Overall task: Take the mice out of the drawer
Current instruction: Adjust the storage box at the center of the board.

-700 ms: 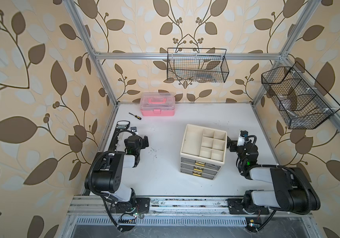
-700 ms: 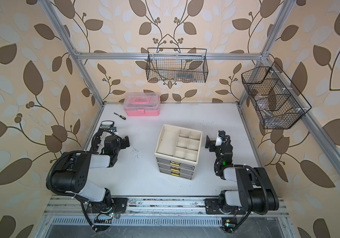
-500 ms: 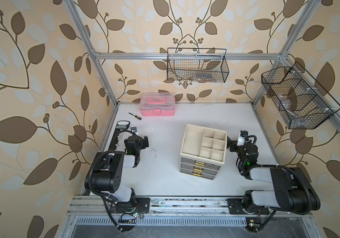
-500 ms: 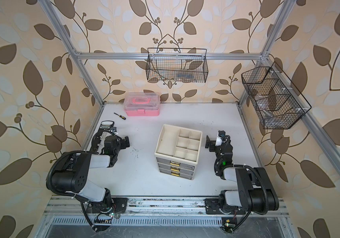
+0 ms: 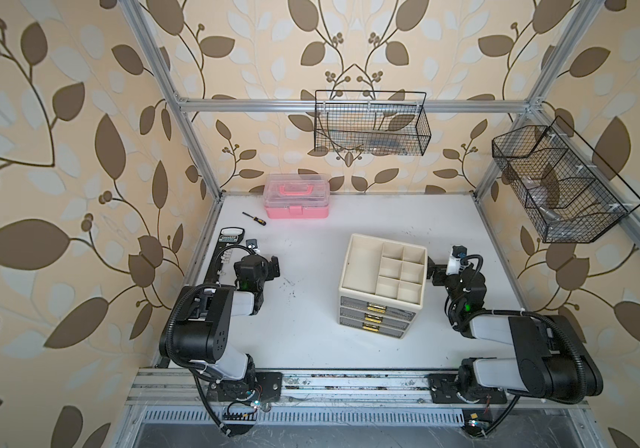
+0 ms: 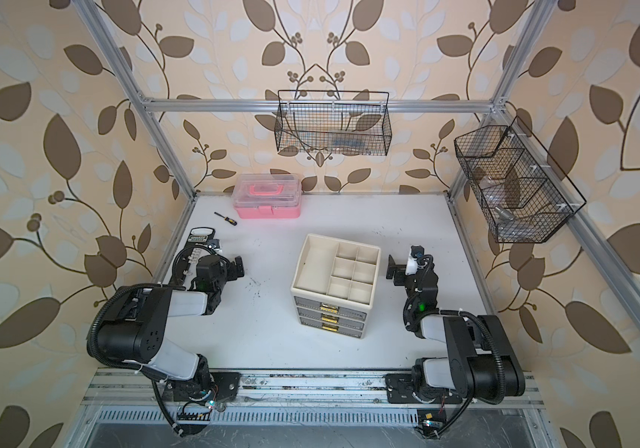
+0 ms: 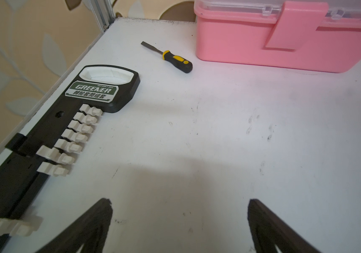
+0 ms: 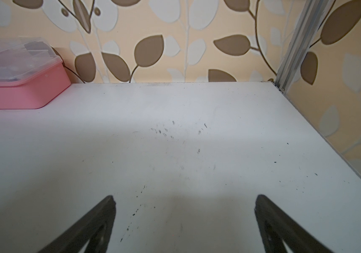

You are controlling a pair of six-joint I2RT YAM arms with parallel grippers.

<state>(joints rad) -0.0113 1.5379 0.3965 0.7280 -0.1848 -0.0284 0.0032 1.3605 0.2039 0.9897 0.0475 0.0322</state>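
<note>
**Drawers all shut, no mouse in sight: the first job is a clean pull**

I take 12 o'clock as the back wall in the top views. The drawer cabinet [image 5: 363, 263] stands a little toward 3 o'clock from the middle of the table [image 5: 310, 337]. Its three drawers are closed, with the gold handles [image 6: 328, 308] facing about 6 o'clock. I see no mice anywhere. I judge they lie inside one of the drawers, but I cannot tell which.

The left gripper [image 7: 179, 201] is at 9 o'clock of the cabinet, well apart from it. Its jaws are spread wide and it holds nothing. The right gripper [image 8: 184, 197] is just beside the cabinet wall at 3 o'clock, also spread wide and empty.

I think the step in hand is to open a drawer. I would bring the right gripper around to the 6 o'clock face and lower it to the top drawer [image 5: 374, 307]. Then I would pinch only the small handle and pull straight toward 6 o'clock. The cabinet looks light, so it may slide with the pull. The left arm should press on the rim at 9 o'clock to hold it.

The socket rack [image 7: 100, 92], the screwdriver [image 7: 175, 60] and the pink box [image 5: 297, 199], toward 11 o'clock, are out of the way.
</note>
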